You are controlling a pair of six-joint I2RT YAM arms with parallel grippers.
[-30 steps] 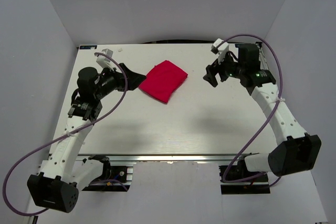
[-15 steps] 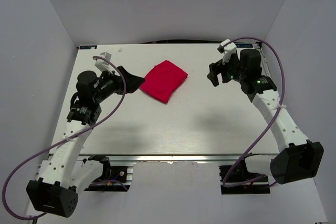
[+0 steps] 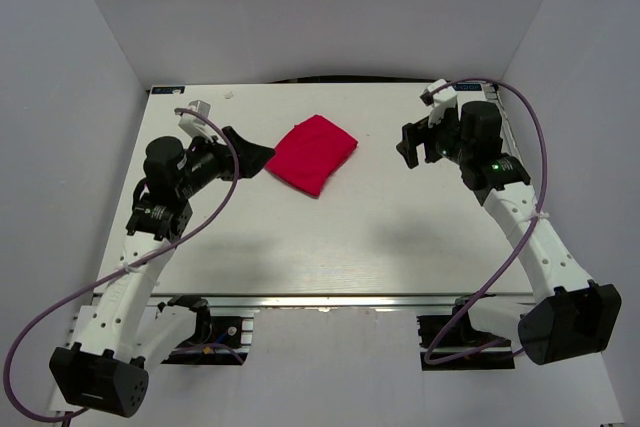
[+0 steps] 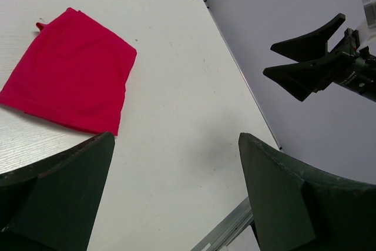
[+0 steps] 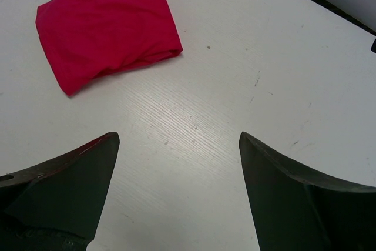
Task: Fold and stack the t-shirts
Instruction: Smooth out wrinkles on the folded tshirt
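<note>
The plain bright red soft-fabric t-shirt (image 3: 317, 152) lies folded into a compact, roughly four-sided packet on the far middle of the white wood-grained table (image 3: 400, 237); no other cloth is in view.

The left gripper (image 3: 258, 155) sits just beside the packet's left edge, jaws spread wide and empty; the right gripper (image 3: 408, 144) stands well apart to the right, equally wide and empty.

Judgement: folding looks done, and only tidying or placing the packet is left. Any further grip should take the rounded fold edge through all layers at once; a pinch on the top layer alone would probably peel the fold open. A low, level approach is advised, since the smooth tabletop may let the packet slide.

Materials: the cloth is matte and limp, its edges puffed rather than creased, with one small corner poking out in the left wrist view; the gripper fingers are black, matte and wedge-shaped; the tabletop shows faint grain and a few small scuffs.
</note>
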